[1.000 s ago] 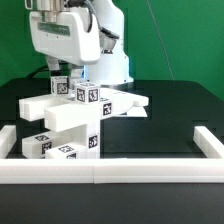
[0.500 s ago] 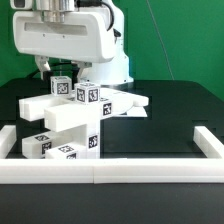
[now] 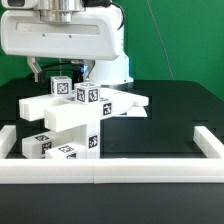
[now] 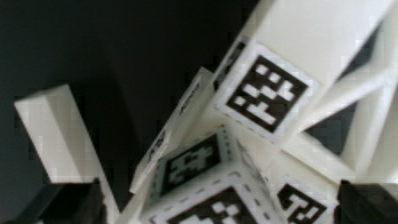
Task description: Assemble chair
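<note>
No words, brand names or numbers can be read. Only black-and-white square tags [image 3: 92,97] are carried by the chunky white plastic chair parts [image 3: 70,118]; their coded patterns [image 4: 267,88] are seen close in the wrist view, but nothing legible is given.

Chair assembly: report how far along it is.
Done: several tagged white parts already sit stacked as one blocky chair against the border rail. In hand: nothing visibly; the gripper hangs just above the top tagged piece, its fingers visible and spread wide open. Left: the views do not show any loose parts.
</note>
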Tool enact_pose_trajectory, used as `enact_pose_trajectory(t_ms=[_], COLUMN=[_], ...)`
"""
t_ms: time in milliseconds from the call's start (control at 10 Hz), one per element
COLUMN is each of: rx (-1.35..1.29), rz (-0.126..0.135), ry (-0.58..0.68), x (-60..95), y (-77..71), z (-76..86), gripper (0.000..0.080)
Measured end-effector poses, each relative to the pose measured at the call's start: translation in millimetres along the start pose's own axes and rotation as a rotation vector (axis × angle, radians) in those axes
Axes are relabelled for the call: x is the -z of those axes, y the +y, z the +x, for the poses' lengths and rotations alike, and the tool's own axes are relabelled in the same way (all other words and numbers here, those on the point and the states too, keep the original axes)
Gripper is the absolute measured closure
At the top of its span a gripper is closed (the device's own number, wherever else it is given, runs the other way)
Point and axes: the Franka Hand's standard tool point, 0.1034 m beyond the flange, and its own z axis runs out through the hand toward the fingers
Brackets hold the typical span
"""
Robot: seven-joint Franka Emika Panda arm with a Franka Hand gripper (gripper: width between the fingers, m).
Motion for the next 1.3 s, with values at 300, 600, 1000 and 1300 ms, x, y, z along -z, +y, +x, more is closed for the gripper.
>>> enact_pose_trajectory(t_ms=[300, 600, 1000, 1300], rx=[0.185, 0.414, 0.365, 0.2], rz=[-0.007, -0.014, -0.014, -0.013], ry=[-0.002, -0.001, -0.001, 0.0], x=[0.1, -1.3, -1.2, -1.2], y=[1.0, 4.6, 5.1, 4.9], z=[0.0, -1.3, -1.3, -1.4], gripper=[0.0151, 0.0273, 0.0515, 0.0514])
